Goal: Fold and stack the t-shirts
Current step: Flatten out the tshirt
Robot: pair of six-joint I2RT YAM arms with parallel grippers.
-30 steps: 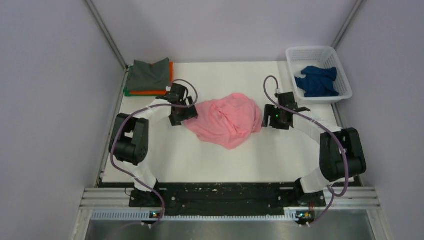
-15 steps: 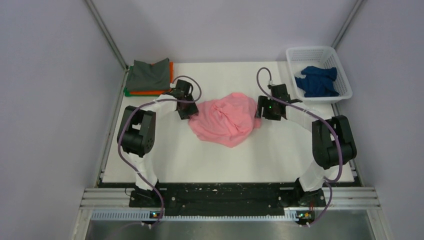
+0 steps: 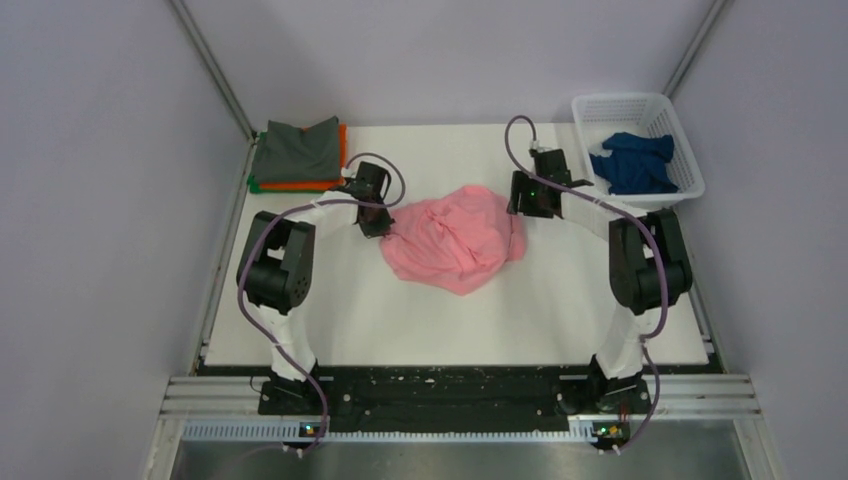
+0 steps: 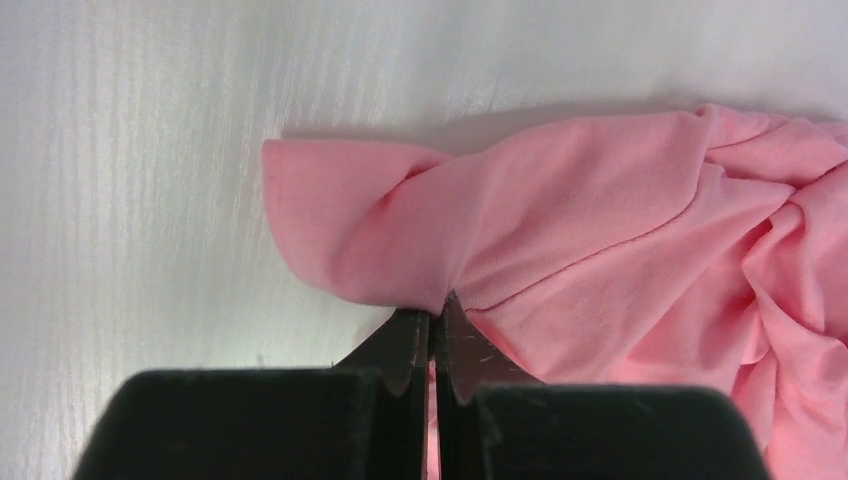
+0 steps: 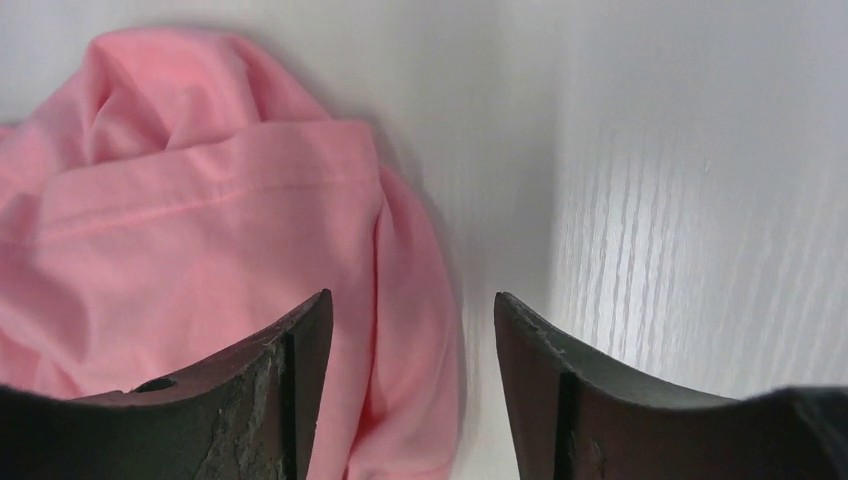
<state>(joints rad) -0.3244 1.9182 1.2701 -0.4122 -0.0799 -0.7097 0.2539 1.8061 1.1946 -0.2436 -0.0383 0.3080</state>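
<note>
At the centre of the table [image 3: 560,300], you have the pink t-shirt [image 3: 455,243] lying in a crumpled heap. Your left gripper [image 4: 436,318] sits at the heap's 9 o'clock edge, its jaws pressed together with a fold of the pink hem nipped between the tips. Your right gripper [image 5: 412,320] is at the heap's 2 o'clock edge with its jaws standing apart and nothing held: one finger hangs over the pink cloth, the other over bare table. Toward 10 o'clock on the table you see the folded stack [image 3: 298,150], dark grey on top with orange and green edges showing beneath. Toward 2 o'clock the navy t-shirt [image 3: 632,162] lies bunched inside the white basket [image 3: 588,118].
</note>
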